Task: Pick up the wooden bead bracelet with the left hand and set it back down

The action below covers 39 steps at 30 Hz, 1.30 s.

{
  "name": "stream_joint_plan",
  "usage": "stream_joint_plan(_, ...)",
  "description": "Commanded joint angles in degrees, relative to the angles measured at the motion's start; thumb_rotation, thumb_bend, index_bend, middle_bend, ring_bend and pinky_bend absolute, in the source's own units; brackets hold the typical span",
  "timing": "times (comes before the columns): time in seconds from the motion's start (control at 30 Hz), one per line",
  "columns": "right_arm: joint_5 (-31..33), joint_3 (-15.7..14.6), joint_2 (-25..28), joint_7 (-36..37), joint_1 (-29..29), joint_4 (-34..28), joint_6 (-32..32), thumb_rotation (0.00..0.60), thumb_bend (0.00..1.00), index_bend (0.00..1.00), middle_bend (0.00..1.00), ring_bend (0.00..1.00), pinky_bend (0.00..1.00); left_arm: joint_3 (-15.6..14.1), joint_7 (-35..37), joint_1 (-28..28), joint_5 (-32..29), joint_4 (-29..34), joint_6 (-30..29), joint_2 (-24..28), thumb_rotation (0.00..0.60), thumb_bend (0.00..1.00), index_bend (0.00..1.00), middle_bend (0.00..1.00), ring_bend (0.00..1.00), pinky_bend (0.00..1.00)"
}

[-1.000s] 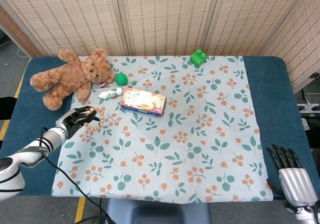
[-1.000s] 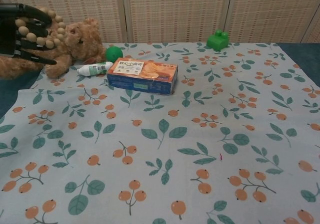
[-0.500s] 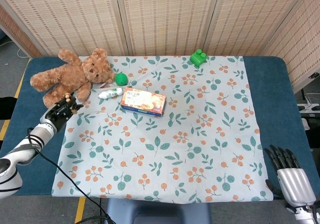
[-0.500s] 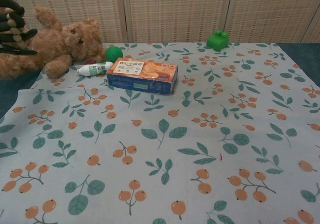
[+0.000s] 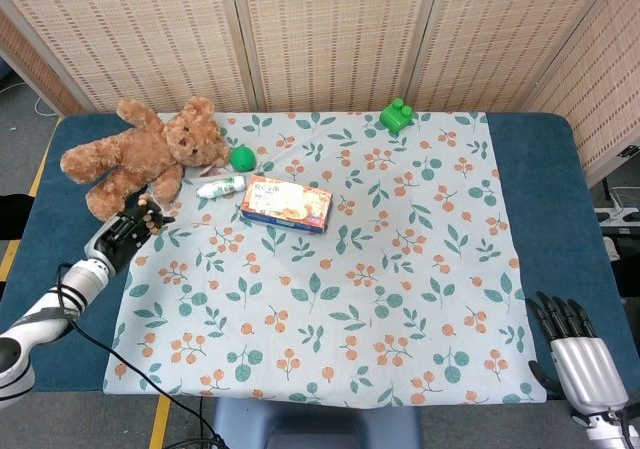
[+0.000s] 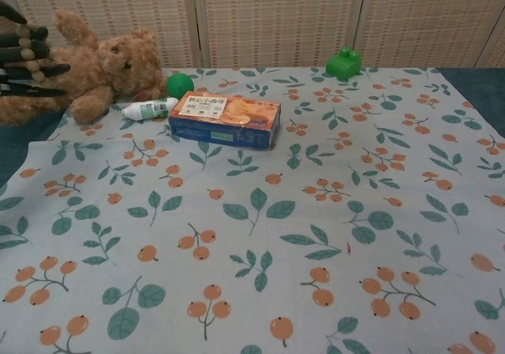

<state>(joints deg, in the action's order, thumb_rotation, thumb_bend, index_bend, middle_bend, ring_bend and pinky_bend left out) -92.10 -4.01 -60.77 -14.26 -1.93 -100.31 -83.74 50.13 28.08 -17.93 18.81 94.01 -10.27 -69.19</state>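
The left hand [image 5: 128, 231] has its fingers [image 6: 31, 50] wrapped around the wooden bead bracelet [image 6: 26, 54], with pale beads peeking out between the dark fingers in the chest view. So the bracelet is up inside that grip, over the left edge of the flowered cloth [image 5: 330, 299], not on the table.

Handling-wise it looks like a light, floppy loop: hard round beads on a string, so it'll sag and swing from wherever it's pinched, and smooth wood could slide a bit (best guess). Hooking fingers through the loop or pinching a couple of beads seems the safest hold. Setting it down probably just means lowering until the beads pool on the cloth.

The forearm comes in low from the near-left corner, hand angled up and away toward the teddy bear [image 5: 135, 154], which sits just beyond the fingertips. Further off to the hand's right are the small white bottle [image 5: 221, 186], a green ball [image 5: 242, 157] and the snack box [image 5: 286, 203].

The right hand [image 5: 585, 359] rests at the far near-right corner, fingers straight and slightly spread, holding nothing.
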Motion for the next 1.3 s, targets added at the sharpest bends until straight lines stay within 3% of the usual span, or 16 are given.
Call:
stream_joint_plan(0.03,0.0,0.0,-0.1,-0.2,0.0,0.0,0.1,0.600,0.22,0.00,0.00,0.00,0.00,-0.3,-0.5,2.5,6.0,-1.2,3.0,-2.3,0.200,0.49,0.54,0.63,0.32,0.05)
stream_joint_plan(0.2,0.2,0.1,-0.1,-0.2,0.0,-0.1,-0.2,0.600,0.22,0.00,0.00,0.00,0.00,-0.7,1.3,2.0,9.0,-1.6,3.6,-3.4,0.125,0.47,0.57,0.63,0.32,0.05)
stream_joint_plan(0.4,0.2,0.1,0.0,-0.1,-0.1,0.0,-0.4,0.600,0.22,0.00,0.00,0.00,0.00,-1.5,2.8,1.5,12.0,-2.2,3.7,-3.6,0.117,0.48,0.57,0.64,0.32,0.05)
stream_joint_plan(0.63,0.0,0.0,-0.1,-0.2,-0.1,0.1,-0.4,0.600,0.22,0.00,0.00,0.00,0.00,-2.1,5.4,1.2,13.7,-2.4,4.3,-2.8,0.248,0.50,0.58,0.64,0.32,0.05)
stream_joint_plan(0.83,-0.1,-0.1,-0.2,-0.2,-0.1,0.0,-0.4,0.600,0.22,0.00,0.00,0.00,0.00,-2.7,7.4,0.9,14.6,-2.3,4.9,-2.1,0.402,0.69,0.61,0.65,0.33,0.05)
stream_joint_plan(1.0,-0.4,-0.1,-0.2,-0.2,-0.2,0.1,-0.8,0.600,0.22,0.00,0.00,0.00,0.00,-3.0,8.7,0.7,15.3,-1.8,4.5,-1.7,0.438,0.79,0.62,0.65,0.33,0.05)
stream_joint_plan(1.23,-0.5,-0.1,-0.1,0.0,-0.4,0.1,-1.2,0.600,0.22,0.00,0.00,0.00,0.00,-2.9,10.1,1.0,16.6,-1.1,5.5,-1.6,0.413,0.99,0.61,0.64,0.33,0.05)
stream_joint_plan(1.3,-0.5,-0.1,-0.1,0.0,-0.4,0.2,-1.3,0.600,0.22,0.00,0.00,0.00,0.00,-2.6,9.9,1.0,17.5,-0.9,6.4,-1.6,0.479,1.00,0.60,0.63,0.32,0.05)
